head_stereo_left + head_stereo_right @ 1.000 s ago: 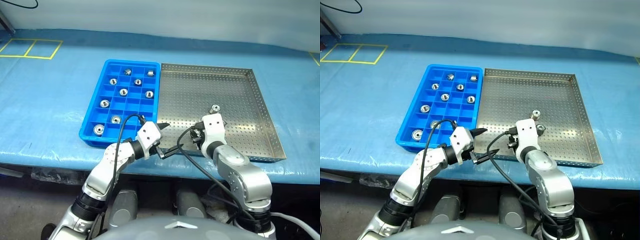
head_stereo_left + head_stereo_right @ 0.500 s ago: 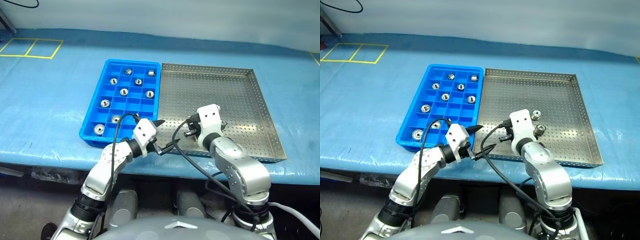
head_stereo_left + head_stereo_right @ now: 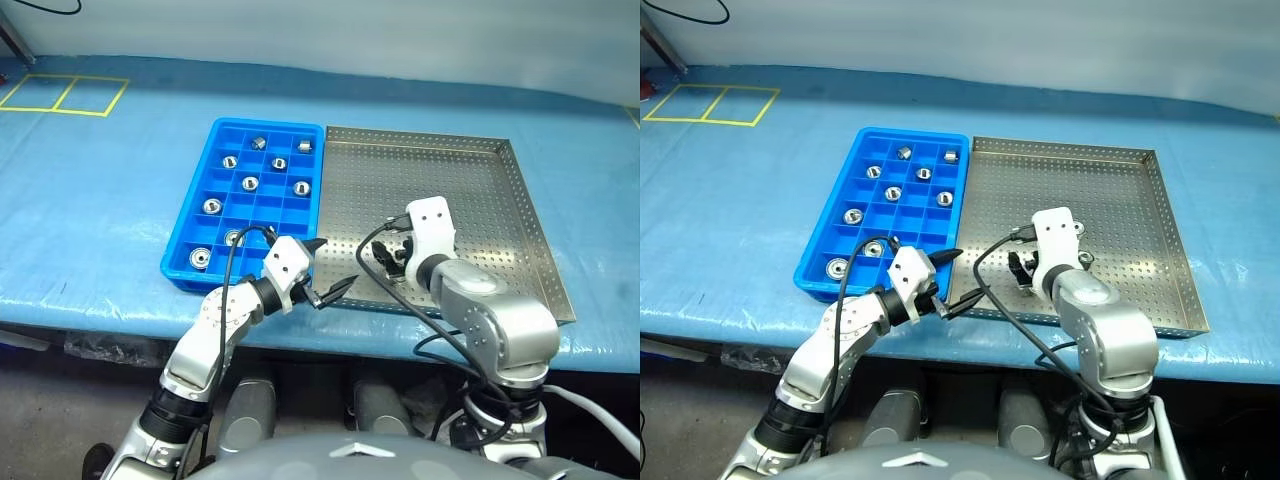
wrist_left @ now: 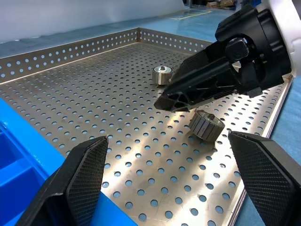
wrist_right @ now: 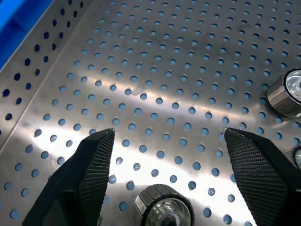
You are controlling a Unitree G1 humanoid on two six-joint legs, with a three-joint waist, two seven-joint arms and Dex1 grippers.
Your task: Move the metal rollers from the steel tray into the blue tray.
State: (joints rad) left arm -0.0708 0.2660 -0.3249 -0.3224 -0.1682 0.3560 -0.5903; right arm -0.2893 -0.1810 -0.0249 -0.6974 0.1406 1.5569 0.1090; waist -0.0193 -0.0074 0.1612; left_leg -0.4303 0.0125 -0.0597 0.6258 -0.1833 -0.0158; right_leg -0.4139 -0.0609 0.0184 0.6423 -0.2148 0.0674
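1. The right gripper [image 5: 164,155] is seen above the near part of the steel tray [image 3: 480,170], its fingers [image 5: 89,174] spread wide with nothing between them.
2. In the right wrist view, one of the metal rollers [image 5: 164,209] lies on the perforated floor in the gap between the two fingers, close to the gripper's base and touched by neither.
3. A second roller [image 5: 287,92] is seen further off on the tray floor, outside the fingers.
4. In the left wrist view, the right gripper's black fingers [image 4: 207,84] are held just above a roller lying on its side [image 4: 206,125], with another roller [image 4: 162,74] upright beyond it.
5. The left gripper [image 3: 325,272] is held at the near edge, where the two trays meet, its fingers wide apart and empty.
6. Nine rollers are seen resting in separate compartments of the blue tray [image 3: 200,272], which lies against the left side of the steel tray.
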